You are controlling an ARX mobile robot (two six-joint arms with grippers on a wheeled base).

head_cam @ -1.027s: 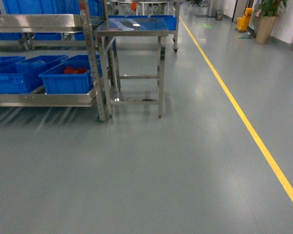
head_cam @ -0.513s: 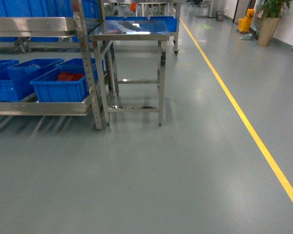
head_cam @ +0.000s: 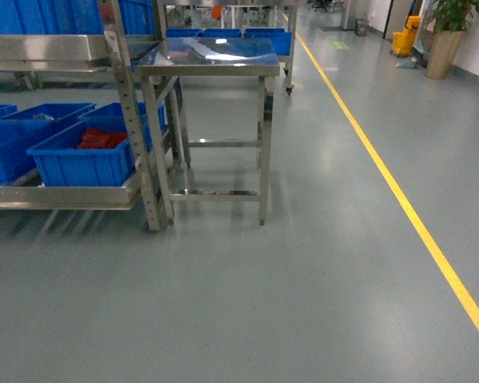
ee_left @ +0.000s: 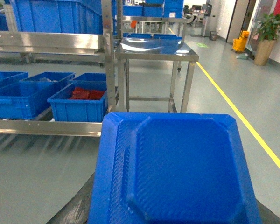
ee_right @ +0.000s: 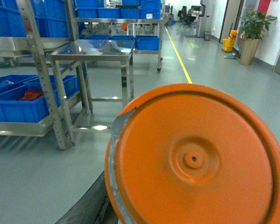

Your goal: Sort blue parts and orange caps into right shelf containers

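Flanking blue crates: steel table.

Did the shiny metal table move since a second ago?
Cannot tell for the table itself. In the head view it slid left and lower, but the shelf post shifted too, so the robot's camera probably moved.

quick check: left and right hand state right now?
Left: hand itself partly in view; a blue part fills the left wrist view, grip cannot be confirmed.
Right: hand itself partly in view; an orange cap fills the right wrist view, grip cannot be confirmed.
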